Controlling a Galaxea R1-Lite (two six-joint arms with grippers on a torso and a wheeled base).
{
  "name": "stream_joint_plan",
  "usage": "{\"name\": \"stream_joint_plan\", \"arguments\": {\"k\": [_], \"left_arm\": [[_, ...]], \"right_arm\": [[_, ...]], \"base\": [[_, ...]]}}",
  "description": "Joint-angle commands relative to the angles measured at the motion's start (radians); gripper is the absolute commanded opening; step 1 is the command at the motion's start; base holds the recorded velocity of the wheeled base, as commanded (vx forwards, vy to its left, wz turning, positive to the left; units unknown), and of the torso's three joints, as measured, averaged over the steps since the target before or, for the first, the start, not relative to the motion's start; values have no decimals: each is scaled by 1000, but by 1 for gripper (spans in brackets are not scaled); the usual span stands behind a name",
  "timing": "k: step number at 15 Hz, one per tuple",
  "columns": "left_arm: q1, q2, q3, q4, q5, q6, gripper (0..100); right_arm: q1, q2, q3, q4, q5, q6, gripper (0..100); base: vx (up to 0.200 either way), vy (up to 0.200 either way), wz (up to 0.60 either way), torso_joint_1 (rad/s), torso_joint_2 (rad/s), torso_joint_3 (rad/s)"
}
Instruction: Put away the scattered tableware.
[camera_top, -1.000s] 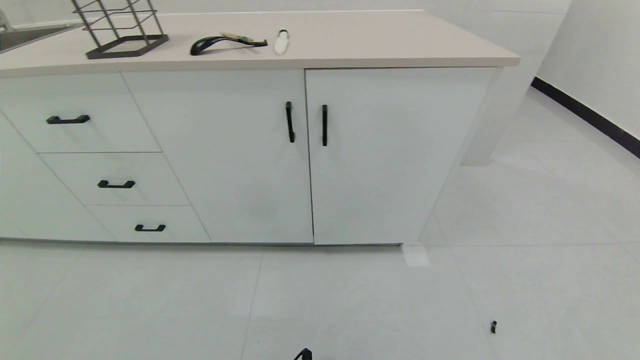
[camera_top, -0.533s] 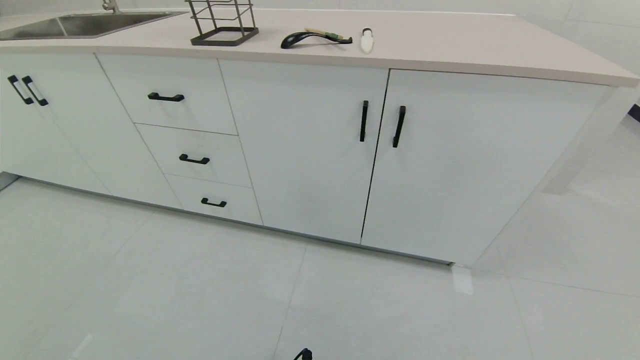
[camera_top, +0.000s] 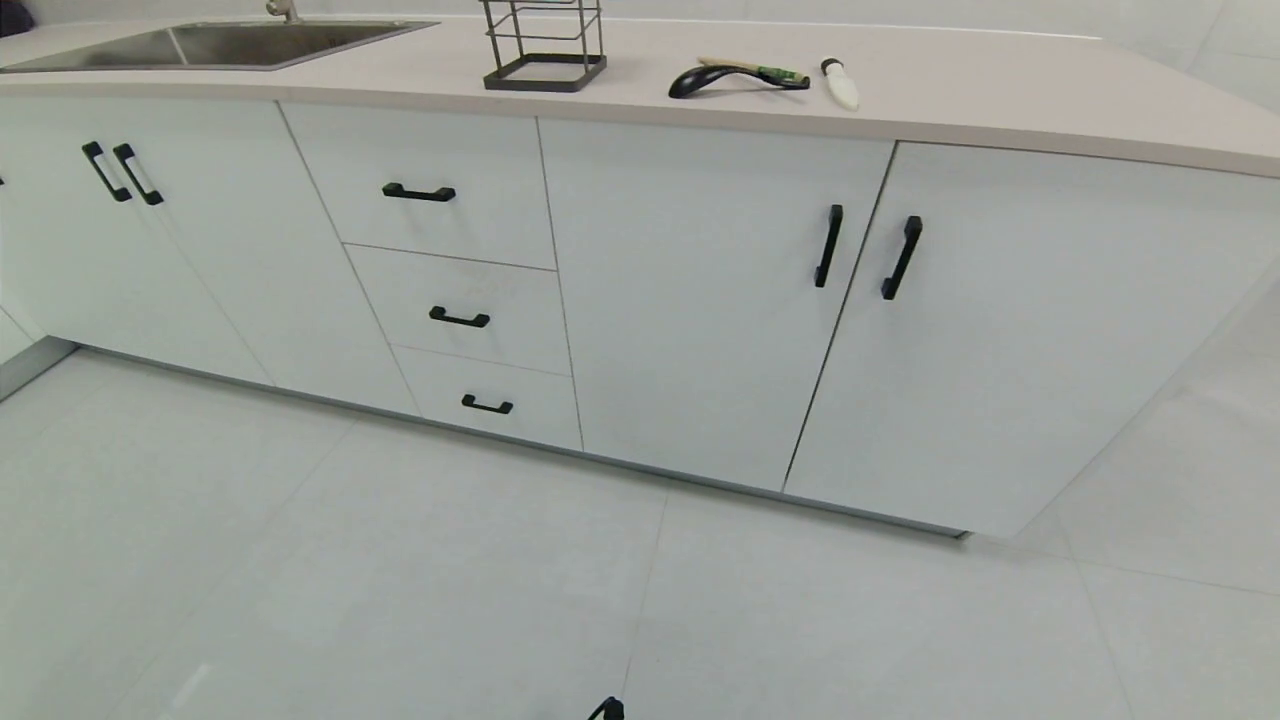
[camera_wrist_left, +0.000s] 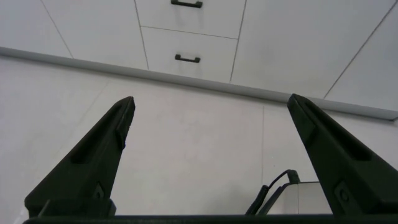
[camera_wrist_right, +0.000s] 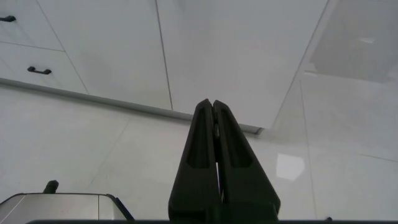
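On the beige countertop (camera_top: 1000, 110) lie a black spoon (camera_top: 715, 80), a bamboo piece with a green band (camera_top: 765, 72) resting across it, and a white utensil with a dark tip (camera_top: 840, 88). A black wire rack (camera_top: 543, 45) stands on the counter to their left. My left gripper (camera_wrist_left: 211, 106) hangs high over the floor, facing the drawer fronts, open and with nothing between its fingers. My right gripper (camera_wrist_right: 213, 109) is shut and holds nothing, high over the floor in front of the cabinet doors.
A steel sink (camera_top: 215, 45) is set into the counter at the far left. White cabinet doors (camera_top: 700, 300) and a stack of three drawers (camera_top: 455, 290) with black handles face me. Light tiled floor (camera_top: 500, 600) lies open between me and the cabinets.
The head camera has swung left: the whole counter has shifted right in the picture and more of the sink has come into view. Nothing on the counter has moved.
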Motion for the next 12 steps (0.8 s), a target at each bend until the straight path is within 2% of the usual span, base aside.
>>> {"name": "stream_joint_plan", "arguments": {"k": [1, 7, 12], "left_arm": [[1, 0, 0, 0, 0, -1, 100], [1, 0, 0, 0, 1, -1, 100], [1, 0, 0, 0, 0, -1, 100]], "right_arm": [[0, 2, 0, 0, 0, 0, 0], [0, 2, 0, 0, 0, 0, 0], [0, 2, 0, 0, 0, 0, 0]], "base": [[200, 0, 0, -2, 2, 2], [200, 0, 0, 4, 2, 2], [200, 200, 0, 1, 0, 1]]}}
